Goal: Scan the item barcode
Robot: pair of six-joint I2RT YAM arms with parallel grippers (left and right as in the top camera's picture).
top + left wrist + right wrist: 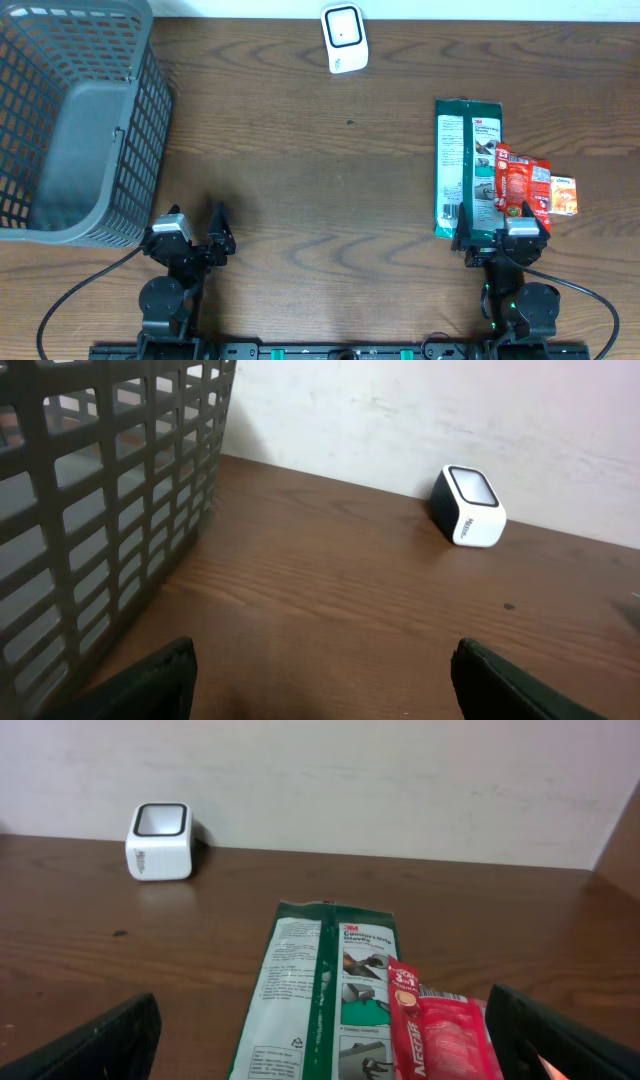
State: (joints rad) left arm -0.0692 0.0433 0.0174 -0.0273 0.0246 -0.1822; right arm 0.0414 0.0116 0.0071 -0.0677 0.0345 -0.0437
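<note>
Packet in green (pixel 462 165) lies just beyond right arm (pixel 522 295) for easy pickup; scanner (pixel 344 38) stands far; both jaws released, empty.

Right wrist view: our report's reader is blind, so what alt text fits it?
A green package lies on the wooden table just ahead of the open right gripper, a red packet overlapping its right edge. A white scanner stands back left.

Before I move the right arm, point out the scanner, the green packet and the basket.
scanner (pixel 345 40), overhead view, middle of its white body.
green packet (pixel 466 168), overhead view, centre of its printed face.
basket (pixel 100 510), left wrist view, on its grid side wall.
</note>
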